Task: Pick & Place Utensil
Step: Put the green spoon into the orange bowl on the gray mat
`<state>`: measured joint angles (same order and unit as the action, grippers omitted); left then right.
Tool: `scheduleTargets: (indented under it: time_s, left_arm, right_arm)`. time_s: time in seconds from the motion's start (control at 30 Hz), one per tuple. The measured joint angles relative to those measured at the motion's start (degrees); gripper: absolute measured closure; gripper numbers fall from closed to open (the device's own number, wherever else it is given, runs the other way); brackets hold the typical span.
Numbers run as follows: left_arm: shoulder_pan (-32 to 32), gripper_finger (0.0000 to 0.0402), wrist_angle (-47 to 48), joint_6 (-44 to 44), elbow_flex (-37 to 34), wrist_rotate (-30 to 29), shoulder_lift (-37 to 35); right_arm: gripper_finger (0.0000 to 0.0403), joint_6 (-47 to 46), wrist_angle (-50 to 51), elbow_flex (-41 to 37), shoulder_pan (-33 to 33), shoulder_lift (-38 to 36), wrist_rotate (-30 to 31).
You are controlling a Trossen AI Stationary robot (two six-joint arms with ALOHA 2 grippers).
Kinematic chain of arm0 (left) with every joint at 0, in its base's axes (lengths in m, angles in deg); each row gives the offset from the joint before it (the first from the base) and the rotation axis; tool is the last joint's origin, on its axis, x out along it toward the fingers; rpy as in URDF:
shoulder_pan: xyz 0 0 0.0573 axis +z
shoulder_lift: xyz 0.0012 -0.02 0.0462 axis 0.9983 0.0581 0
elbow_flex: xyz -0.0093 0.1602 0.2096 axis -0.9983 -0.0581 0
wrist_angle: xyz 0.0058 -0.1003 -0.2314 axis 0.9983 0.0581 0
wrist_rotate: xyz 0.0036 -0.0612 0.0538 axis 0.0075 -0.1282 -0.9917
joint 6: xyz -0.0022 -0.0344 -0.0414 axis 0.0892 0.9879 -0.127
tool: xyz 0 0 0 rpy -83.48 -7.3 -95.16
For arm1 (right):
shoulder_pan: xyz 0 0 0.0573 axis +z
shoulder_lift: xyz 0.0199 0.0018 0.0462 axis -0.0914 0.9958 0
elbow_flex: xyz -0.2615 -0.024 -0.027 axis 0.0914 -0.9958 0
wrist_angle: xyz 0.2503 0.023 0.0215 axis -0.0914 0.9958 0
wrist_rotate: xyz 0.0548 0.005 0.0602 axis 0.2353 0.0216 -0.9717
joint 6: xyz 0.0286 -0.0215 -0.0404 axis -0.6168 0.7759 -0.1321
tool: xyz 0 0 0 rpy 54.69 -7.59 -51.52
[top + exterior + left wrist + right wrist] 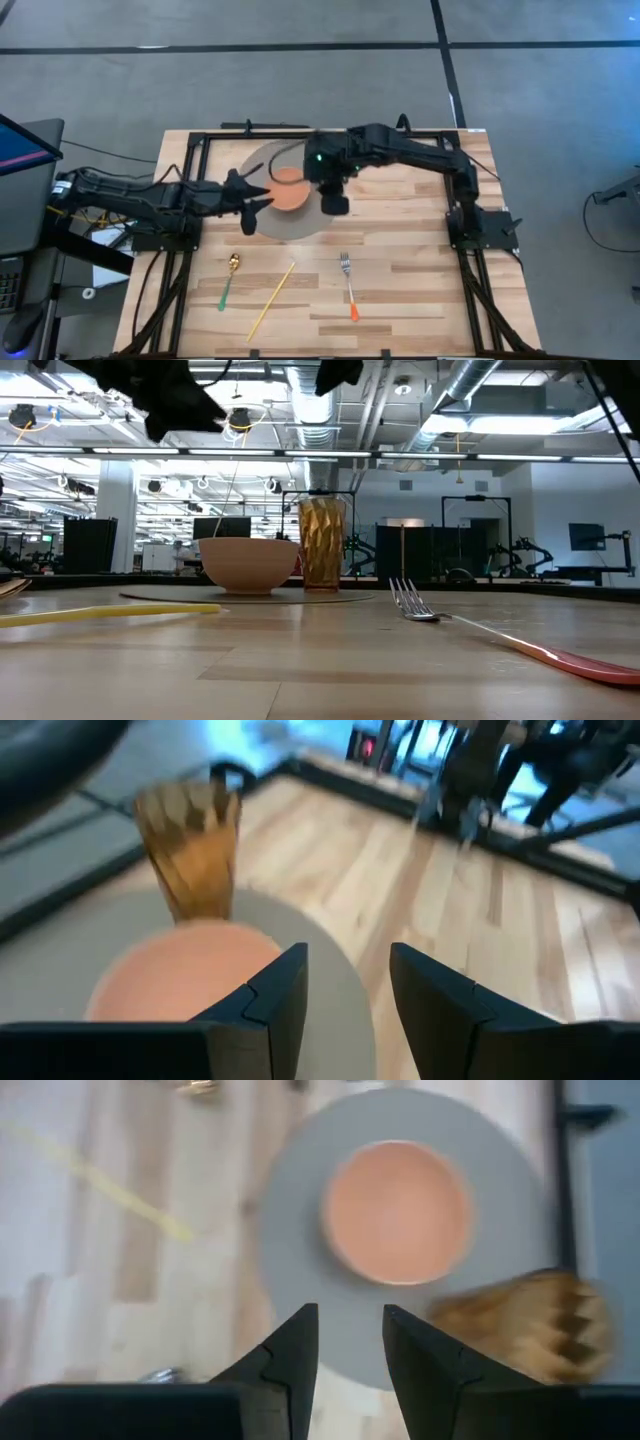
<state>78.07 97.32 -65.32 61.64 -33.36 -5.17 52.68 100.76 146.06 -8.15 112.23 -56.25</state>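
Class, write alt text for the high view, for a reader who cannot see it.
Seen from above, both arms' tools, left and right, hang open and empty over a grey mat holding an orange bowl. Nearer the table's front edge lie a green-handled spoon, a yellow chopstick and an orange-handled fork, all untouched.

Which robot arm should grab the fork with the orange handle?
Probably the right. The orange-handled metal fork lies on the right half of the wooden table, and the open right gripper hovers nearer than the left gripper.
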Motion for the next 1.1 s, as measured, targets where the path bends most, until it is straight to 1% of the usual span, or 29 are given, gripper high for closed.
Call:
scheduleTargets:
  time_s: [0.07, 0.17, 0.27, 0.33, 0.4, 0.43, 0.5, 0.57, 0.67, 0.73, 0.8, 0.9, 0.97, 1.1]
  left_arm:
    - [-1.3, 0.0257, 2.5, 3.0, 0.0, 0.2, 0.9]
    - [-4.1, 0.0256, 6.5, 8.2, 0.0, 2.9, 2.3]
    - [-7.3, 0.0257, 9.4, 12.0, 0.0, 5.6, 3.3]
    - [-9.5, 0.0257, 12.6, 16.1, 0.0, 5.9, 4.2]
    - [-11.4, 0.0256, 16.9, 23.0, 0.0, 7.2, 5.2]
    - [-12.3, 0.0257, 19.7, 27.6, 0.0, 8.9, 5.7]
    - [-14.6, 0.0257, 25.7, 37.9, 0.0, 13.6, 7.0]
    - [-17.7, 0.0257, 29.3, 47.7, 0.0, 19.3, 8.9]
    - [-23.0, 0.0257, 30.6, 56.5, 0.0, 27.0, 12.2]
    - [-26.1, 0.0257, 30.5, 60.9, 0.0, 29.1, 14.6]
    - [-28.7, 0.0257, 30.4, 65.3, 0.0, 29.5, 17.3]
    - [-31.1, 0.0257, 30.2, 70.5, 0.0, 29.6, 21.1]
    - [-32.0, 0.0257, 30.1, 71.7, 0.0, 29.5, 23.4]
    - [-32.4, 0.0257, 29.5, 71.6, 0.0, 29.5, 27.3]
  right_arm:
    - [0.0294, 0.0, -0.8, -3.4, 2.2, -0.8, -1.1]
    - [0.0294, 1.2, -4.5, -11.3, 4.5, -2.6, -1.5]
    - [0.0294, 1.4, -14.3, -22.1, 4.8, -5.6, -1.9]
    - [0.0294, 0.7, -22.4, -29.9, 4.6, -7.7, -4.8]
    - [0.0294, 0.1, -30.5, -36.7, 4.5, -9.7, -10.2]
    - [0.0294, 0.1, -33.5, -39.7, 4.4, -10.7, -12.6]
    - [0.0294, 0.1, -40.1, -44.9, 4.9, -12.2, -16.1]
    - [0.0294, 0.8, -47.3, -49.0, 5.5, -13.5, -17.7]
    - [0.0294, 5.8, -54.3, -52.9, 6.1, -14.0, -17.9]
    - [0.0294, 9.6, -55.9, -53.2, 5.9, -13.7, -17.9]
    - [0.0294, 9.1, -56.3, -53.2, 5.4, -13.3, -17.7]
    - [0.0294, 6.0, -56.5, -53.2, 4.4, -13.0, -17.7]
    - [0.0294, 5.2, -56.5, -53.2, 3.7, -12.8, -17.8]
    - [0.0294, 5.1, -56.4, -53.2, 2.5, -12.3, -17.7]
